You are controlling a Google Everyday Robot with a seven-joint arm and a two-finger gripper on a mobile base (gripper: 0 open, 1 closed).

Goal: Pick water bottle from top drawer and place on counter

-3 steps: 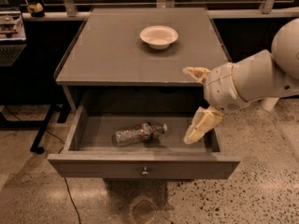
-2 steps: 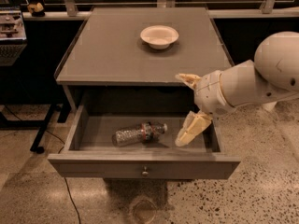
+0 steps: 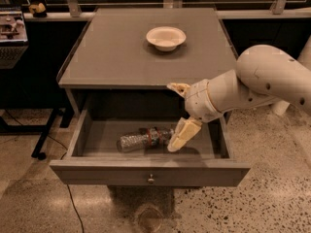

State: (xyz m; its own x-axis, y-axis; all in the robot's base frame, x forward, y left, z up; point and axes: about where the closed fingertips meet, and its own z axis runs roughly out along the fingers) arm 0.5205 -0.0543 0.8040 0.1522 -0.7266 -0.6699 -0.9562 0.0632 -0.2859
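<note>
The water bottle lies on its side in the open top drawer, near the middle, cap end pointing right. My gripper hangs over the right part of the drawer, open, with nothing between its fingers. The lower finger reaches down right beside the bottle's cap end; the upper finger sits at the counter's front edge. The counter is the flat grey top above the drawer.
A white bowl stands on the counter towards the back. My white arm comes in from the right. A dark stand with an open laptop is at the left. The floor is speckled.
My gripper and arm have moved left over the drawer, bringing the lower finger close to the bottle's cap end. The bottle has not moved.
</note>
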